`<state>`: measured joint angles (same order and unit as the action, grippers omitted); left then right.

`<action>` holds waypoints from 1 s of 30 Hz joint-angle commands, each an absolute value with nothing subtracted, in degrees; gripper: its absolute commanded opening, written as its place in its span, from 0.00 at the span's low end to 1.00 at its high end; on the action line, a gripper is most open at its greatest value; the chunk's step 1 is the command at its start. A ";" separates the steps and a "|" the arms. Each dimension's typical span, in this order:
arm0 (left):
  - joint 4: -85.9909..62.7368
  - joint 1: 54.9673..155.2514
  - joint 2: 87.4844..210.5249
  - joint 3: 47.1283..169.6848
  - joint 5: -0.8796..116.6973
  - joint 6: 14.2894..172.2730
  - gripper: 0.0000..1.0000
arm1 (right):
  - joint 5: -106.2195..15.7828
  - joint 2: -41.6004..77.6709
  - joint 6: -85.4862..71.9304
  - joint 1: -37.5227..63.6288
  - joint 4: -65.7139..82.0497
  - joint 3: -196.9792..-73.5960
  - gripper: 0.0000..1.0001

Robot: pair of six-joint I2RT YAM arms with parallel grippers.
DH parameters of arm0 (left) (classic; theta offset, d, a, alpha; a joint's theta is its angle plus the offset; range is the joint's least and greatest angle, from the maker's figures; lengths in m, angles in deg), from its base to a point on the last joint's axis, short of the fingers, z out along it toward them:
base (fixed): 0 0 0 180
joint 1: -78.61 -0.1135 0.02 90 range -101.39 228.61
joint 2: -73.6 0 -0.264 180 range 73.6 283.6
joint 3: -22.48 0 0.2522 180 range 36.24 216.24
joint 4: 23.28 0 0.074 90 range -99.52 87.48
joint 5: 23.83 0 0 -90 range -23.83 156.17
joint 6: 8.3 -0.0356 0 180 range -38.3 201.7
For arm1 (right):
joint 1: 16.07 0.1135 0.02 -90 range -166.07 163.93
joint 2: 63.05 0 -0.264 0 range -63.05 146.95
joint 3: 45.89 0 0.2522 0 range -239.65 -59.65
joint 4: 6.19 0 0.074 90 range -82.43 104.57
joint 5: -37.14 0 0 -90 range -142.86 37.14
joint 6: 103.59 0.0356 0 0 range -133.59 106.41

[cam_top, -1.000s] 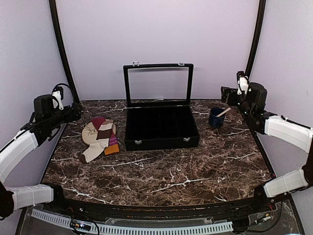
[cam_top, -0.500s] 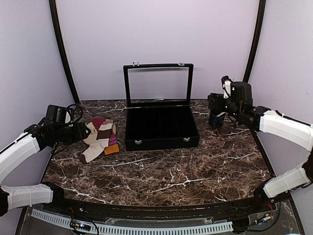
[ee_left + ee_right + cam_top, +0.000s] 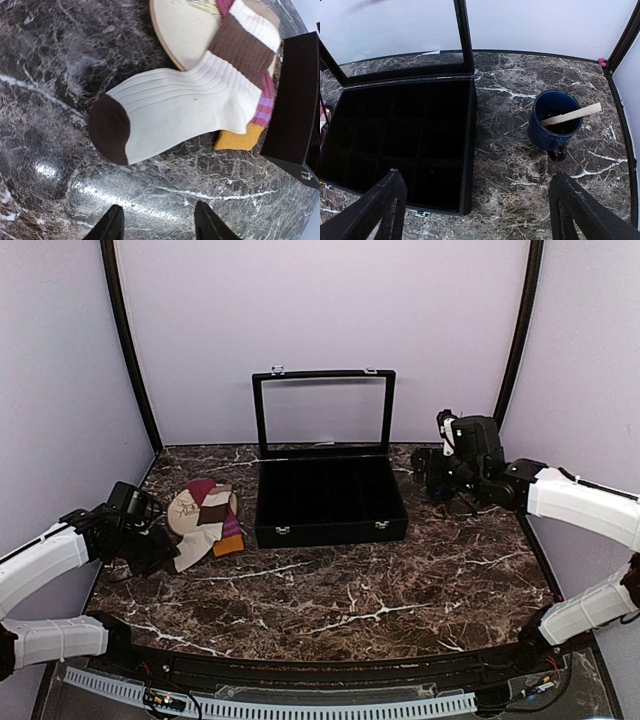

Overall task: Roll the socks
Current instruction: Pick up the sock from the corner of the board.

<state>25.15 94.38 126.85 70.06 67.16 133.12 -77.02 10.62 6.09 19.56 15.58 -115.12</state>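
The cream-beige sock (image 3: 198,540) with brown patches lies at the table's left, its brown toe (image 3: 109,127) pointing toward the near edge. Under it lies the maroon-purple sock (image 3: 231,536), showing its striped side and orange end (image 3: 239,140). Both socks rest partly on a tan oval mat. My left gripper (image 3: 160,551) hovers low just left of the cream sock's toe; in the wrist view the left gripper (image 3: 160,225) is open over bare marble, a little short of the toe. My right gripper (image 3: 432,476) hangs open at the back right, far from the socks; the right gripper (image 3: 477,210) holds nothing.
The tan oval mat (image 3: 185,508) with a leaf drawing lies under the socks' upper ends. A black compartment box (image 3: 330,502) with its glass lid raised stands in the middle. A blue mug (image 3: 555,122) holding a wooden stick sits right of the box, under my right gripper.
My left arm has dropped and swung forward to the cream sock's toe, its jaws about half as wide. My right arm has moved left and down over the mug. The socks have not moved.
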 commanded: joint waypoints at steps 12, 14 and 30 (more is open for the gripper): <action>25.58 94.58 134.75 70.13 75.67 143.57 0.50 | -76.30 15.21 7.33 21.81 16.96 -122.37 0.92; 25.06 94.65 136.81 70.89 76.30 143.59 0.51 | -75.78 15.99 7.24 21.81 16.69 -122.92 0.92; 21.67 92.08 148.63 75.13 77.22 142.15 0.57 | -73.91 21.34 4.08 21.81 18.33 -129.27 0.94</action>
